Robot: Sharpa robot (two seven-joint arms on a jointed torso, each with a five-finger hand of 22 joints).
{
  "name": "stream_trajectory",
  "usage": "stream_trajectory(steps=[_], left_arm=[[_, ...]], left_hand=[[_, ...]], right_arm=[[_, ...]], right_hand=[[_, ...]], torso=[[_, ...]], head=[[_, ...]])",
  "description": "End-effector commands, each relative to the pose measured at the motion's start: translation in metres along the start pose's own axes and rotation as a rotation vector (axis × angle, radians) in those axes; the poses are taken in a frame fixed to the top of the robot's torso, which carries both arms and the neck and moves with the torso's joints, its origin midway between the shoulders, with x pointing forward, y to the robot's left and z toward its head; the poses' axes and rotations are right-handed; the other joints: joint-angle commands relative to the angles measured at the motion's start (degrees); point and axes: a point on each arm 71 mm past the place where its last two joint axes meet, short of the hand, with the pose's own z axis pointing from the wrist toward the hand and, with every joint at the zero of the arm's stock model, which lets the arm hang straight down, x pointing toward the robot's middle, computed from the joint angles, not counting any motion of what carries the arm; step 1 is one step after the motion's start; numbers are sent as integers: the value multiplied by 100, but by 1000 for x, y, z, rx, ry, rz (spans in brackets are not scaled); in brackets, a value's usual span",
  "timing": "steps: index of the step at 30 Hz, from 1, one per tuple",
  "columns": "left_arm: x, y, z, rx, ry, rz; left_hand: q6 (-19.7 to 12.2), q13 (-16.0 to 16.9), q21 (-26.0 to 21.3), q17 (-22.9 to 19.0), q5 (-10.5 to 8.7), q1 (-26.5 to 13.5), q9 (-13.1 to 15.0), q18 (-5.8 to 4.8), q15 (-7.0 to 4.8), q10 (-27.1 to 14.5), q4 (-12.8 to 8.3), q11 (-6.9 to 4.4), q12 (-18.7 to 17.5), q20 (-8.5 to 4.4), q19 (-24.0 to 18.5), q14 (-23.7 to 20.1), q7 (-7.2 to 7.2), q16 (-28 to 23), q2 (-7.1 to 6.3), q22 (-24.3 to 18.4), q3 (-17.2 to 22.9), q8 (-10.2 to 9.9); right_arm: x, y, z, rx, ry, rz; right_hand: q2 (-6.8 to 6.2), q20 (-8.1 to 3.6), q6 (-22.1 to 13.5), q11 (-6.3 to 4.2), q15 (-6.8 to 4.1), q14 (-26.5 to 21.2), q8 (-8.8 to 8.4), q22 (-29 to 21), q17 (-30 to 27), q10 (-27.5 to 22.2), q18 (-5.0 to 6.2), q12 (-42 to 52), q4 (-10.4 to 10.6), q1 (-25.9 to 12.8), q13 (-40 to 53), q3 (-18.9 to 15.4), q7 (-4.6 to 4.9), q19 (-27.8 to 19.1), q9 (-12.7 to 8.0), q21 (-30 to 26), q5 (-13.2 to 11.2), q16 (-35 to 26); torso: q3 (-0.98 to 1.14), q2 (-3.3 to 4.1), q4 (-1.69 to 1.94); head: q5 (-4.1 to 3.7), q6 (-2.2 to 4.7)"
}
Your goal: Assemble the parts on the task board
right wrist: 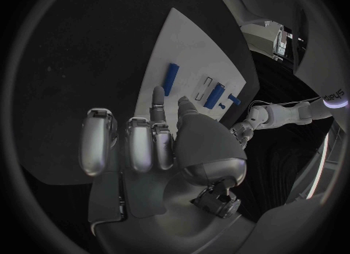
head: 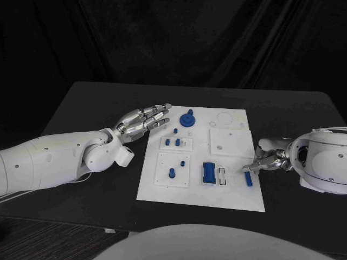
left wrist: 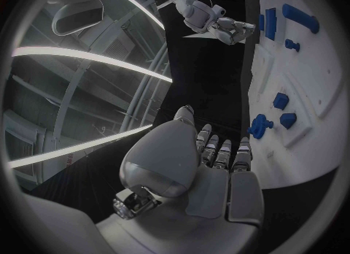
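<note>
The white task board (head: pixel 228 143) lies in the middle of the table. On it are a blue round knob piece (head: pixel 187 119), two small blue pegs (head: pixel 173 142), a single peg (head: pixel 171 173), a blue block (head: pixel 210 173) and a blue bar (head: pixel 248 179). My left hand (head: pixel 142 122) hovers by the board's far left edge, fingers stretched out and holding nothing; the knob piece (left wrist: pixel 259 125) sits just beyond its fingertips. My right hand (head: pixel 267 161) is at the board's right edge, its fingertips close to the bar (right wrist: pixel 170 79), with nothing in its grasp.
Raised white plates sit on the board, one square plate (head: pixel 230 142) at the right and a slotted frame (head: pixel 222 177) beside the blue block. Black table (head: pixel 103 103) surrounds the board on all sides.
</note>
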Motion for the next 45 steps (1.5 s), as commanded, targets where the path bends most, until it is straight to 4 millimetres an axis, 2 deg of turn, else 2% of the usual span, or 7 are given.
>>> stream_trajectory(steps=[1,9,19,28,34,39,45], left_arm=[[2,0,1,9,14,-10],[2,0,0,6,15,-11],[3,1,1,3,18,-14],[3,1,1,1,21,-16],[4,2,1,0,23,-18],[4,2,1,-1,24,-19],[4,2,1,-2,26,-20]], left_hand=[[4,8,32,5,28,73,6,66,18,-12,-7,41,32,27,20,13,41,22,1,3,26,30],[7,8,32,4,31,76,6,67,18,-11,-9,44,32,28,20,13,45,22,3,2,30,31],[10,8,33,5,34,78,6,67,18,-10,-10,47,36,28,21,14,48,23,4,4,32,32],[10,8,35,5,41,85,6,69,19,-9,-15,54,37,30,23,15,54,24,5,5,38,33],[9,8,35,5,43,88,6,69,20,-9,-17,57,37,31,24,15,57,24,6,5,41,33],[9,8,37,5,48,95,5,70,21,-8,-22,63,38,34,26,15,62,24,9,7,47,34],[1,8,37,5,56,103,4,70,23,-8,-27,68,37,36,27,15,66,25,9,7,54,33]], right_arm=[[1,-1,0,23,-41,-9],[9,0,2,21,-23,-8],[21,0,7,26,46,-47],[28,2,11,29,65,-72],[29,4,12,22,44,-57],[28,7,12,8,7,-29],[26,8,10,-22,-25,56]], right_hand=[[-12,-33,-55,-25,-34,318,-42,1142,-26,585,-34,-7,-53,96,1508,4,-1,172,18,24,-32,-30],[-38,-24,-150,-4,-20,307,-77,1138,-107,585,-33,-7,-158,225,1508,42,23,169,65,12,-37,-63],[-99,20,-454,62,31,275,-265,1104,-303,585,-10,-7,-701,890,1508,316,101,126,90,-106,274,-153],[-143,56,-535,109,71,267,-372,1090,-363,585,-1,-7,-906,1060,1508,442,152,110,32,-158,415,-181],[-97,66,-453,120,77,273,-442,1094,-355,585,0,-7,-1383,1525,1508,855,168,115,-59,-156,630,-176],[-123,86,-319,155,106,278,-470,1102,-334,585,-5,-7,-1740,1558,1508,1274,211,122,-139,-140,979,-160],[-234,132,-291,207,158,282,-552,1116,-293,585,-15,-7,-2142,1220,1508,1973,295,135,-254,-91,1876,-128]], torso=[[-1,-4,-2],[-2,-3,-3],[-1,-5,-4],[-2,-5,0],[-1,-5,-3],[-1,-5,-1],[-1,-4,-1]], head=[[0,0],[-12,0],[-1,0],[-4,0],[-2,0],[4,0],[15,0]])
